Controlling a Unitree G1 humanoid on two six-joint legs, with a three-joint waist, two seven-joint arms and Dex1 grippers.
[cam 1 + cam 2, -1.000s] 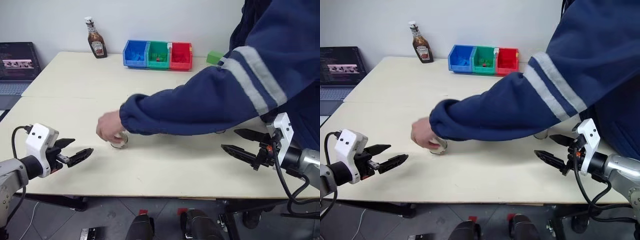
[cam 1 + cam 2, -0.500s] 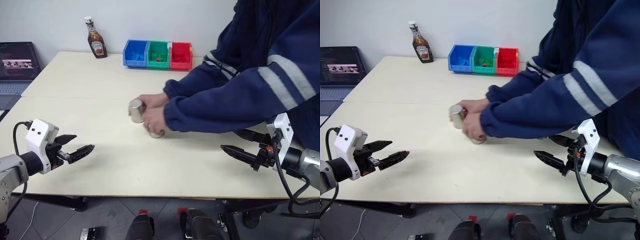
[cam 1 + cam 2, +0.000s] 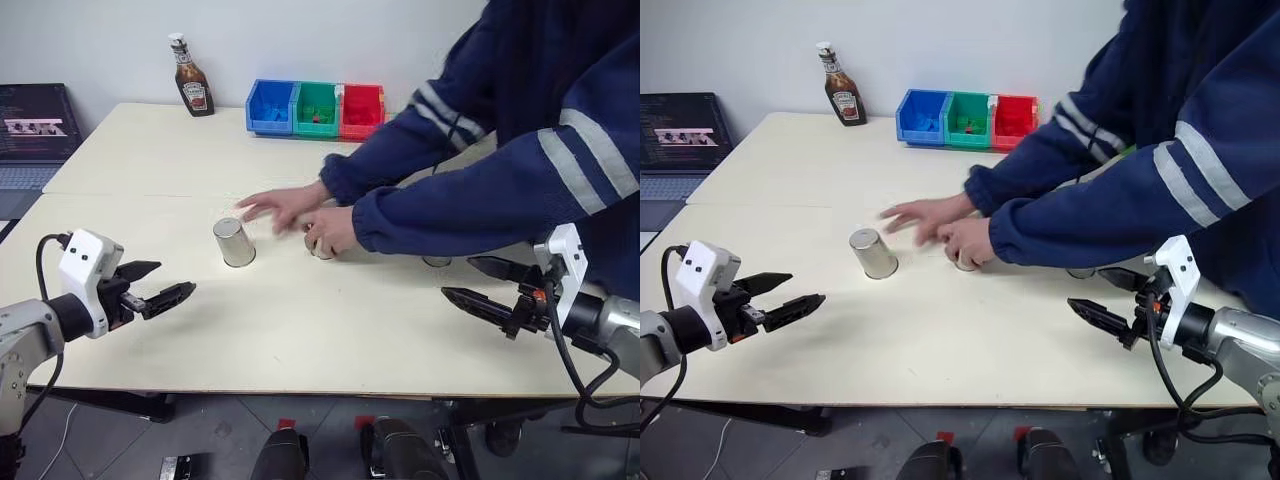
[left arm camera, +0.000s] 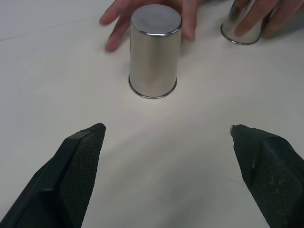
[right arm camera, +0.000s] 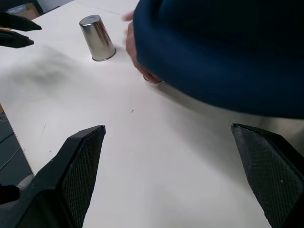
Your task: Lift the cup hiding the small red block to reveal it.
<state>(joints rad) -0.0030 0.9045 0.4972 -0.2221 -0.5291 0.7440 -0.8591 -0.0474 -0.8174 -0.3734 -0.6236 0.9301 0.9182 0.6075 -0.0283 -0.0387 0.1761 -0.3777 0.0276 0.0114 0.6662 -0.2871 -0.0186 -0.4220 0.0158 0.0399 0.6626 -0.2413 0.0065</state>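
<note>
One silver cup (image 3: 234, 243) stands upside down on the table (image 3: 300, 340), left of centre, with nothing touching it. A person's hand covers a second cup (image 3: 321, 249) at the centre. The rim of a third cup (image 3: 436, 262) peeks out under the person's sleeve on the right. The small red block is hidden. My left gripper (image 3: 177, 277) hovers open to the left of the free cup (image 4: 155, 52) and points at it. At the right my right gripper (image 3: 457, 278) is open, nothing between its fingers, near the third cup.
A person's two arms in blue sleeves (image 3: 480, 190) reach across the table from the right, hands at the centre. At the back stand a ketchup bottle (image 3: 190, 78) and blue, green and red bins (image 3: 315, 108). A laptop (image 3: 35, 125) sits far left.
The person slid cups about: one cup went from under a hand to standing free left of centre, and the arms drew back to the right. Both grippers kept roughly still.
</note>
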